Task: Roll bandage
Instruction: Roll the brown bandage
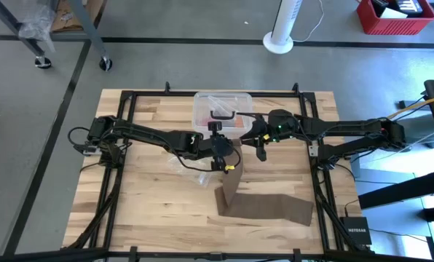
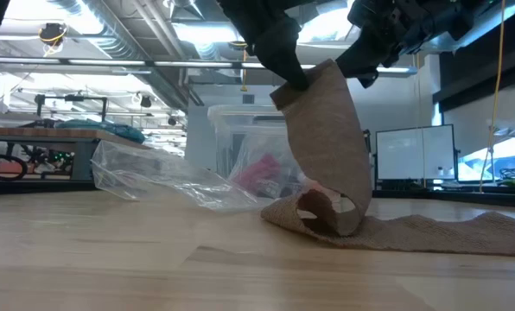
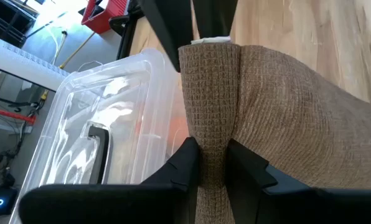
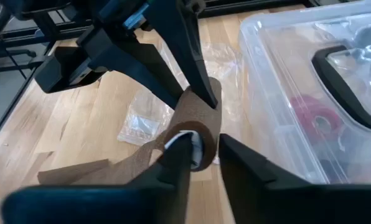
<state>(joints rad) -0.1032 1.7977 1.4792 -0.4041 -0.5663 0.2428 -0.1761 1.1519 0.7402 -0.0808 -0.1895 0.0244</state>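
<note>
The left gripper [image 3: 211, 163] is clenched on the upper end of the bandage [image 1: 264, 206], holding it above the table [image 1: 144, 211]; from there the strip hangs down and its long axis runs away along the wood toward the right arm's side. The right gripper [image 4: 204, 152] is just beside this lifted end, its fingers apart around the small rolled tip, so it is nearer for the turning.
</note>
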